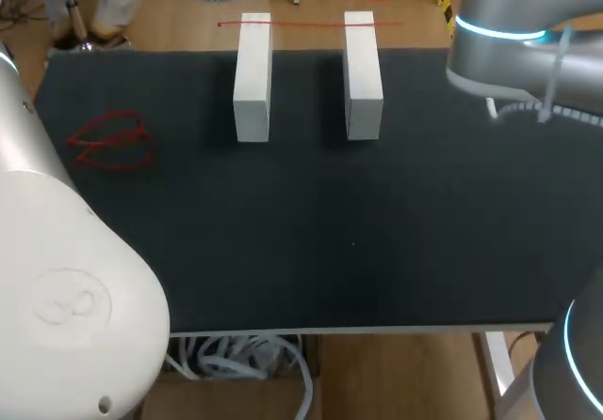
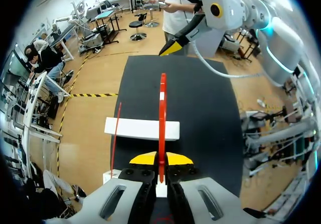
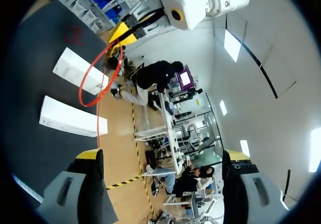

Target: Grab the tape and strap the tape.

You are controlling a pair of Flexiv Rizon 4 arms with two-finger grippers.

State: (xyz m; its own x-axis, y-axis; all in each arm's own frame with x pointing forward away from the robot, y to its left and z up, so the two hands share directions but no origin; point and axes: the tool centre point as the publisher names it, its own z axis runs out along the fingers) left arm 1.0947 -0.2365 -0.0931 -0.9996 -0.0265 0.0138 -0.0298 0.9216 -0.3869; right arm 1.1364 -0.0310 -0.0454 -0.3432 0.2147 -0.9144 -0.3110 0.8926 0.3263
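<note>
A thin red tape (image 1: 311, 24) lies across the far ends of two white blocks (image 1: 252, 81) (image 1: 363, 76) on the black table. In the left wrist view my left gripper (image 2: 161, 159) is shut on the red tape (image 2: 162, 103), which runs straight ahead over a white block (image 2: 142, 128). My right gripper's yellow tip (image 2: 173, 48) shows farther ahead. In the right wrist view my right gripper (image 3: 163, 156) stands open with nothing between its fingers. The tape (image 3: 95, 81) bows in a loop ahead of it, up to my left gripper (image 3: 123, 33), beside the two blocks (image 3: 72, 116) (image 3: 80, 71).
A loose heap of red tape (image 1: 111, 140) lies on the black table (image 1: 311, 241) at the left. My left arm's white body (image 1: 66, 298) covers the near left corner. My right arm (image 1: 513, 34) hangs over the far right corner.
</note>
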